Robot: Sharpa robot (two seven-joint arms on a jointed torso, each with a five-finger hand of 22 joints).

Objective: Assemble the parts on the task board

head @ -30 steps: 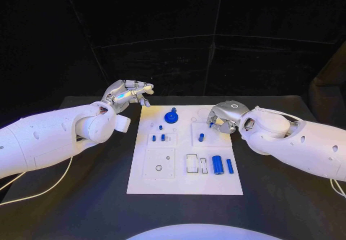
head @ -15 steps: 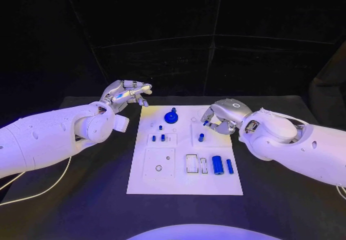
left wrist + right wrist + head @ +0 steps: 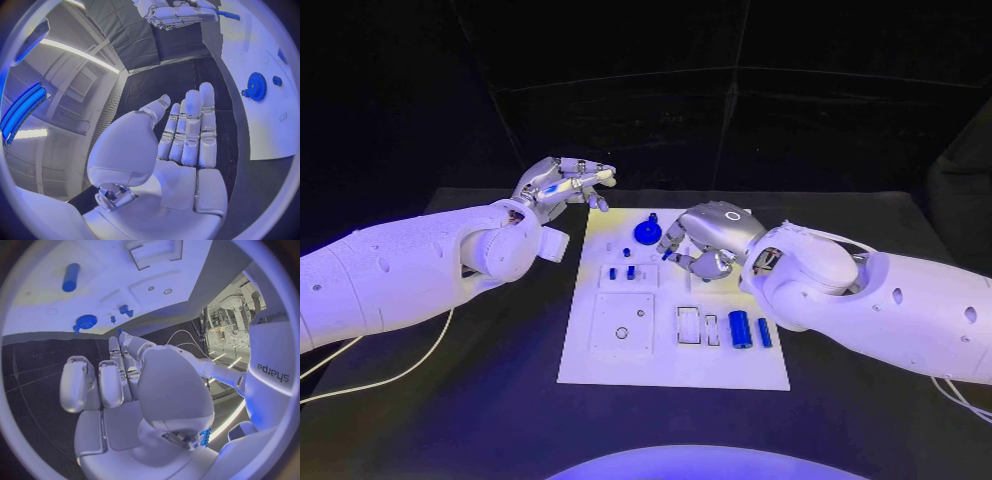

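Black table [image 3: 473, 400]: right hand [image 3: 704, 240] moved in over task board [image 3: 675, 370], fingers curled, contents unclear; left hand [image 3: 567, 182] open beside board

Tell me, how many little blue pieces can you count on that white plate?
6 that I can see clearly: a round gear at the far end, three small pegs mid-board, and two cylinders near the right edge. The right hand may hide more.
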